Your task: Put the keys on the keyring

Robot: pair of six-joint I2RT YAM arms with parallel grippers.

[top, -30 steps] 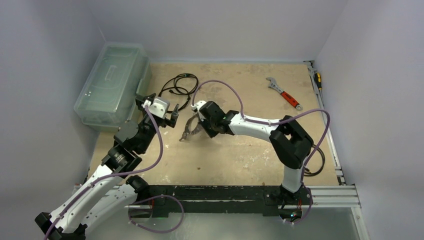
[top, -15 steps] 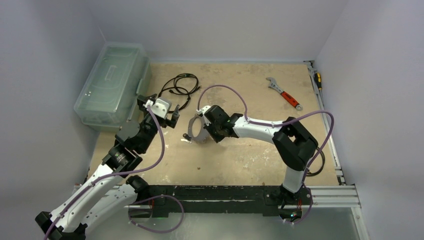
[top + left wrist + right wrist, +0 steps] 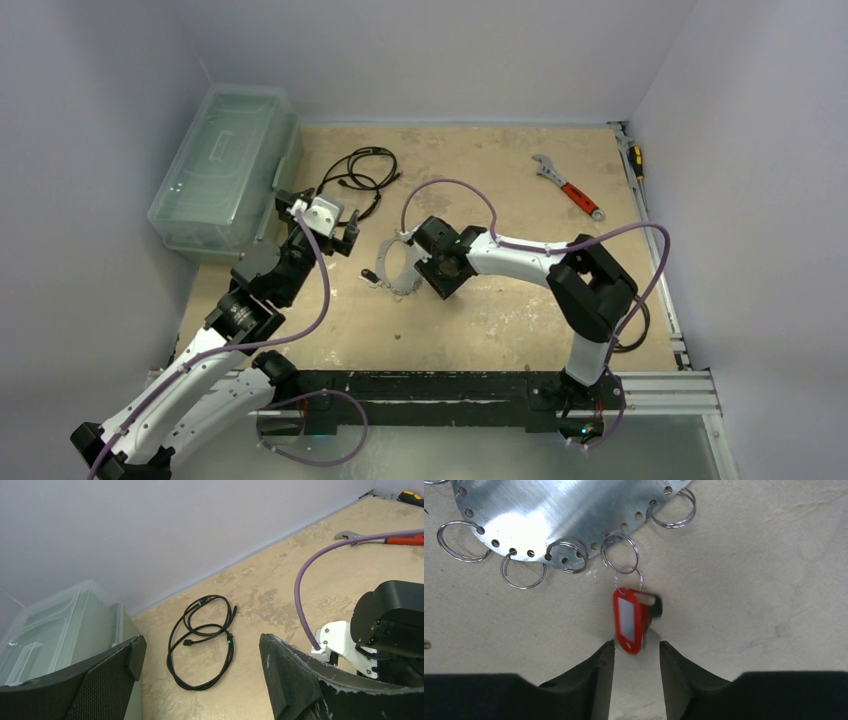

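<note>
With the keyring [image 3: 559, 515] now lowered flat onto the table [image 3: 749, 580], the right gripper [image 3: 636, 644] parts its jaws, releasing the red-tagged key [image 3: 629, 620], apparently threaded on 1 of the split rings [image 3: 620, 554]; the left gripper [image 3: 201, 642] waits wide open, empty.

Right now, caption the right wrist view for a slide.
Parted right fingers flank the red key tag, which hangs from a split ring on the perforated metal plate.

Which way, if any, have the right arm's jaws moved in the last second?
Yes. The right arm's jaws drew back toward the table's near edge, farther from the coiled black cable.
</note>
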